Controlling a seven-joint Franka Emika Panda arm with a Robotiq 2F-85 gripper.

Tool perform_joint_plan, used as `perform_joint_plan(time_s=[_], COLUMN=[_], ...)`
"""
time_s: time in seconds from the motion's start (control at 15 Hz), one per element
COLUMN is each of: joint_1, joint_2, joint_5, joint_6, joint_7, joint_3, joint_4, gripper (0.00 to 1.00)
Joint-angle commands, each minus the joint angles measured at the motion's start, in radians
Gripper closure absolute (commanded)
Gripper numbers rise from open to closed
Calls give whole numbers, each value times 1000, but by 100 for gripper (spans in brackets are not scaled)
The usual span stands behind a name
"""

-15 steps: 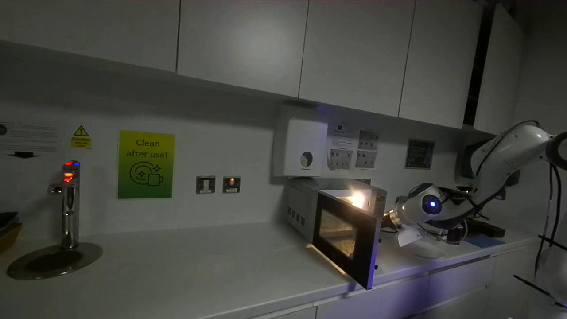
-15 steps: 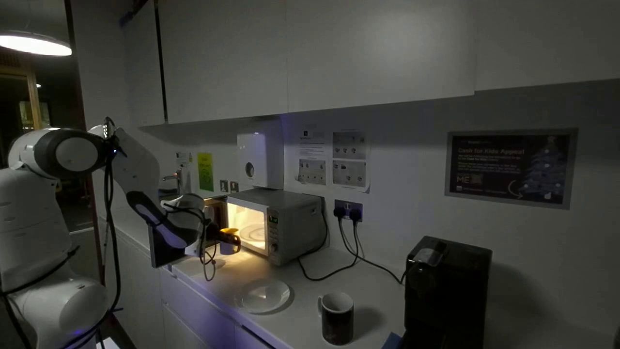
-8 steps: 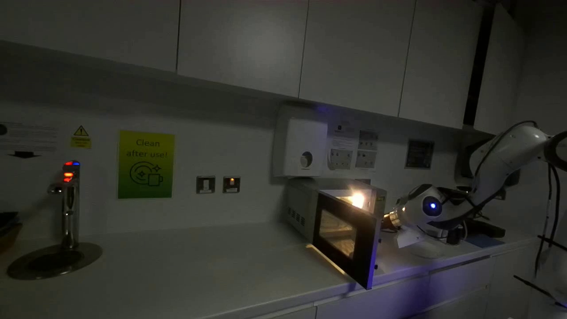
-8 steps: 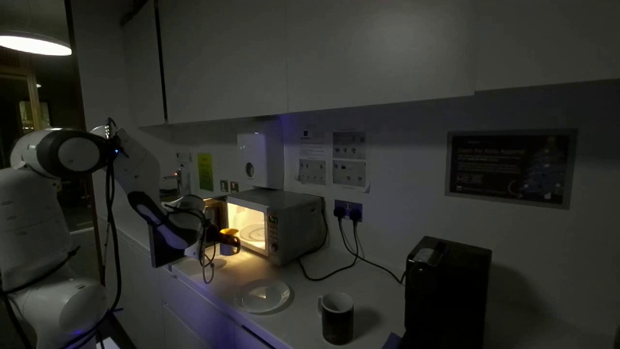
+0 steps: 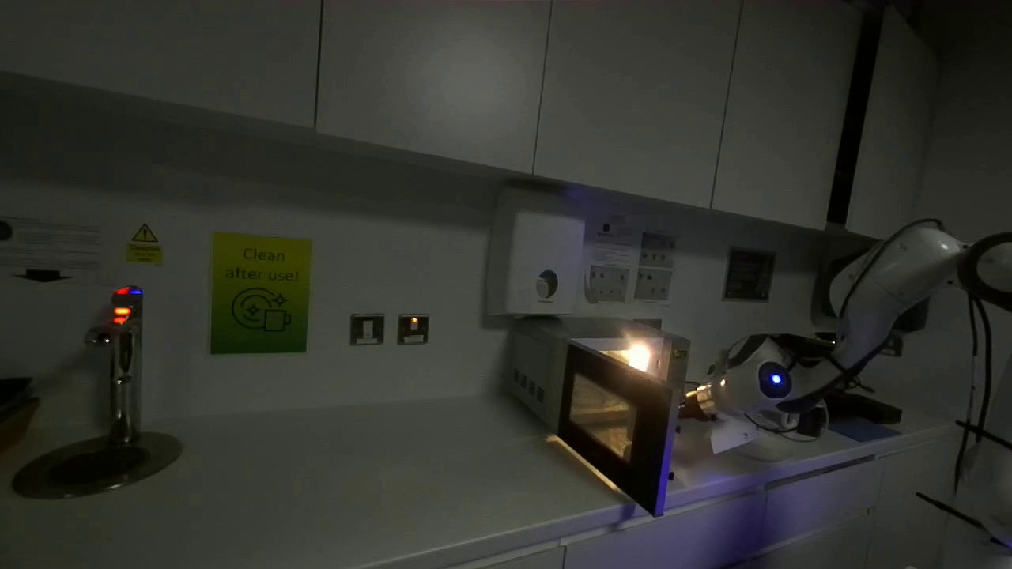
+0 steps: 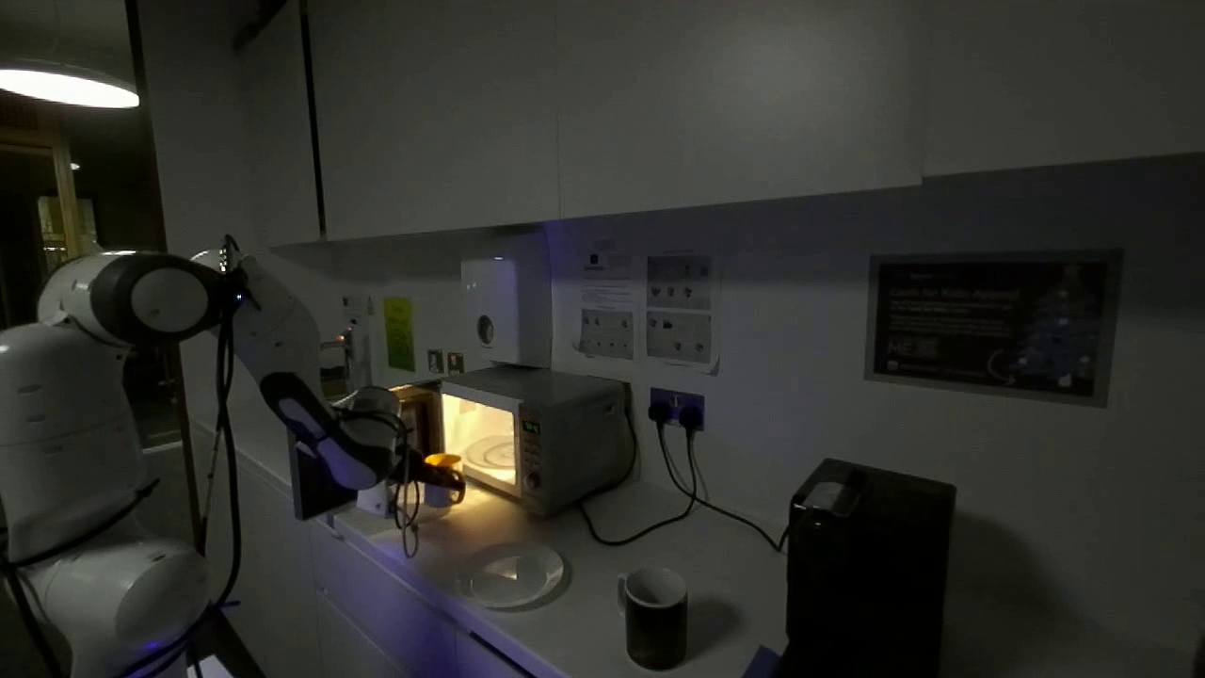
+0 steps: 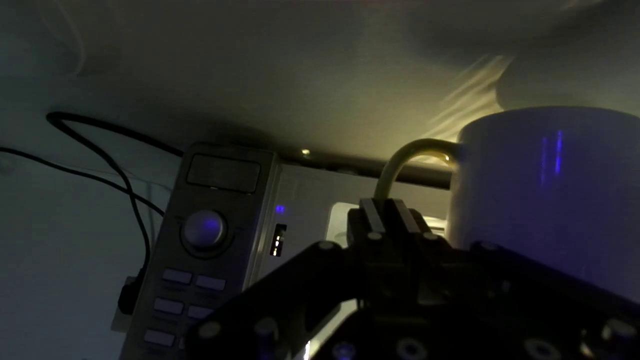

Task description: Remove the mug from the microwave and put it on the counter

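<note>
The mug (image 6: 440,490), pale outside and lit yellow at its rim, is outside the microwave, in front of its open doorway. It fills the right of the wrist view (image 7: 545,190). My gripper (image 7: 387,207) is shut on the mug's handle, which shows between the fingertips; the gripper also shows in an exterior view (image 6: 450,476). The microwave (image 6: 574,438) is lit, with its door (image 5: 617,442) wide open; a turntable shows inside. The white counter (image 6: 584,589) lies under the mug; whether they touch I cannot tell. The door and microwave hide the mug in an exterior view.
A clear plate (image 6: 513,576) and a dark mug with a white inside (image 6: 656,631) stand on the counter. A black machine (image 6: 875,565) stands beyond them. Black cables (image 6: 650,537) run along the wall. A tap (image 5: 126,363) stands at the far end.
The gripper and the held mug have moved a little lower and slightly away from the microwave doorway. The arm has shifted with them. The microwave and its door have not moved.
</note>
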Motion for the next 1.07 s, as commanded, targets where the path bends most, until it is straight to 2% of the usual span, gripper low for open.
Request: perform_joint_plan(time_s=[0.0, 0.47, 0.53, 0.6, 1.0], joint_1=[5, 6, 5, 5, 2], joint_2=[-6, 15, 17, 19, 8], joint_5=[-104, -206, -214, -220, -222], joint_6=[22, 18, 18, 19, 51], joint_7=[89, 156, 160, 166, 171], joint_3=[-5, -2, -2, -2, -5], joint_4=[6, 6, 6, 6, 5], gripper=[98, 98, 67, 65, 23])
